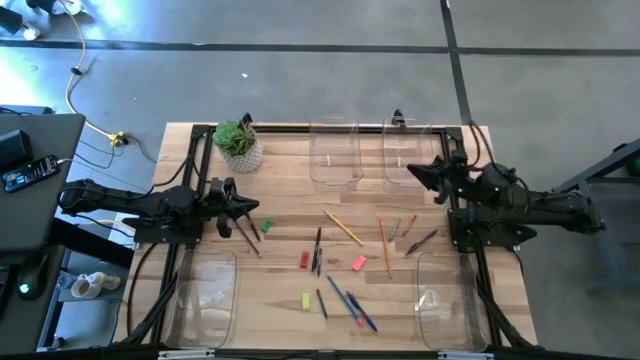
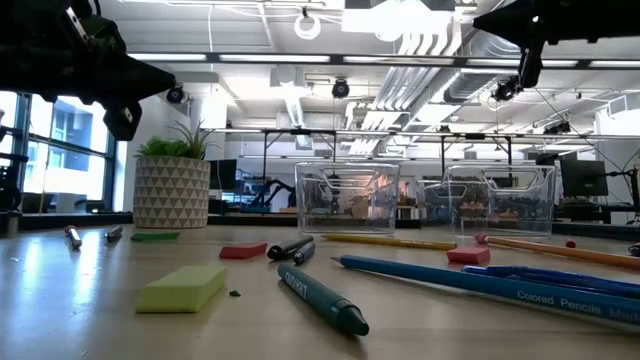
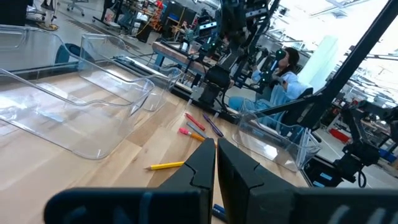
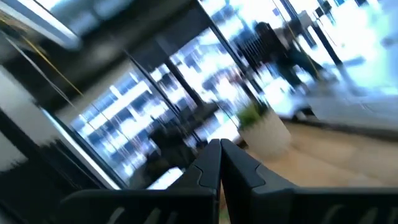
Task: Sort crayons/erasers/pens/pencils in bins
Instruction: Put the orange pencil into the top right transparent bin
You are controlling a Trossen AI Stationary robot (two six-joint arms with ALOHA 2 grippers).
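Pencils, a yellow one (image 1: 343,228) and an orange one (image 1: 385,247), lie flat in the middle of the table among dark pens (image 1: 318,250) and blue sticks (image 1: 352,303). The erasers lie flat too: red (image 1: 304,260), pink (image 1: 359,264), yellow-green (image 1: 306,301) and green (image 1: 267,226). Two clear bins (image 1: 335,152) (image 1: 415,150) stand at the far edge, two more (image 1: 205,300) (image 1: 445,300) at the near corners. My left gripper (image 1: 250,207) hovers shut at the table's left. My right gripper (image 1: 412,170) is shut, raised at the right, near the far-right bin.
A potted plant (image 1: 238,145) stands at the far left corner. A black frame (image 1: 330,128) runs along the far edge and down both sides. A desk with devices (image 1: 25,170) stands beyond the left edge. Bare wood shows between the plant and the far bins.
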